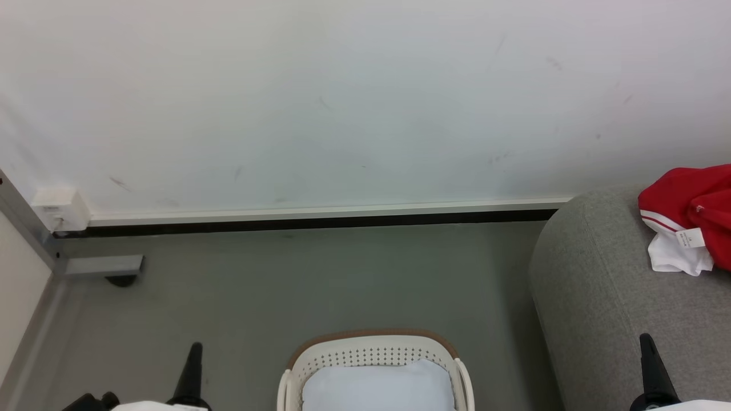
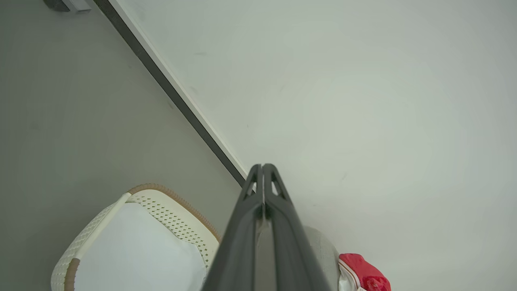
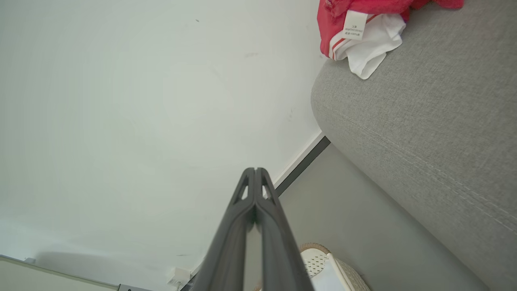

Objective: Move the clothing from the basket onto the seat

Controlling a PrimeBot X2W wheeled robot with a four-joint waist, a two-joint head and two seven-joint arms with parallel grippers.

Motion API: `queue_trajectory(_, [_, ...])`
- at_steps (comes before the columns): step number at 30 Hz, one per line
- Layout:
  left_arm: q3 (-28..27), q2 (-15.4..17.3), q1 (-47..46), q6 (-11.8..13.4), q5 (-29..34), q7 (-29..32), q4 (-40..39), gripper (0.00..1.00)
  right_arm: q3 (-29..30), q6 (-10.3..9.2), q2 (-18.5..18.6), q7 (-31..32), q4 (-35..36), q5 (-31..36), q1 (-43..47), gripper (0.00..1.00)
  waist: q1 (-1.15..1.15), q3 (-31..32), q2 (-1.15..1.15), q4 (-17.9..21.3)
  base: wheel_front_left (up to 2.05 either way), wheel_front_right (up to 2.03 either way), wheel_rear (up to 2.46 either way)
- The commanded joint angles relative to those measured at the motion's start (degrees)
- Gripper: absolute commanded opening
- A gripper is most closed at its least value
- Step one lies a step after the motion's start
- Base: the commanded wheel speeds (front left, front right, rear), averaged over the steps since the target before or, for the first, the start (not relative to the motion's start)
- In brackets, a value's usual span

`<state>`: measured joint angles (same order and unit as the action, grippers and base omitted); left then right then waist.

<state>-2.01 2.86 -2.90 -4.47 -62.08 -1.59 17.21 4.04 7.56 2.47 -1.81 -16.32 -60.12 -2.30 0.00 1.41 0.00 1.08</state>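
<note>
Head view first. The basket [image 1: 374,341] sits on the floor [image 1: 285,285] right in front of me. Its inside looks pale and plain, with nothing red in the part I can see, though its near end is cut off. Off to the basket's right is the grey sofa [image 1: 599,297], and the red clothing [image 1: 694,200] lies heaped on top of it, well apart from the basket, with white trim and a tag [image 1: 690,237] hanging out. The left gripper [image 1: 192,371] is just left of the basket and the right gripper [image 1: 651,365] is further out on its other side, over the sofa edge. Both point up at the wall [image 1: 342,103].

Left wrist view: the left gripper [image 2: 263,167] has its fingers pressed flat together on nothing. The basket [image 2: 173,200] is beside it, and the clothing [image 2: 363,275] peeks out on the sofa [image 2: 323,246] beyond the basket.

Right wrist view: same deal. The right gripper [image 3: 255,171] is clenched and empty. The basket [image 3: 323,250] is low beside the fingers, the sofa [image 3: 424,121] runs alongside, and the clothing [image 3: 343,36] is up on it, far from the basket.

My read: the move looks basically done. Next I'd tilt down to check the hidden near end of the basket. If anything's left there, I'd open a claw and reach in.

Count: one basket, one sofa, one red heap (can't tell how many garments are in it), one tag, two grippers.
</note>
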Motion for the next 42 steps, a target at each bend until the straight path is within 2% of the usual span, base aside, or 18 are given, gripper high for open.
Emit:
queue_trajectory(1, [-0.55,0.26,-1.17,-0.37,-1.67,0.35,-0.83,0.00,0.29,-0.07,0.51,0.50,0.93,-1.76,-1.52,0.00,0.00,-0.04,0.00,-0.03,0.00,0.00,0.00])
queue_trajectory(42, [-3.50,0.13,-2.95,-2.35,-21.85,5.99,-2.54,0.00,1.92,-0.11,0.60,6.16,2.03,-23.31,-3.53,0.00,0.00,-1.03,0.00,-0.70,0.00,0.00,0.00])
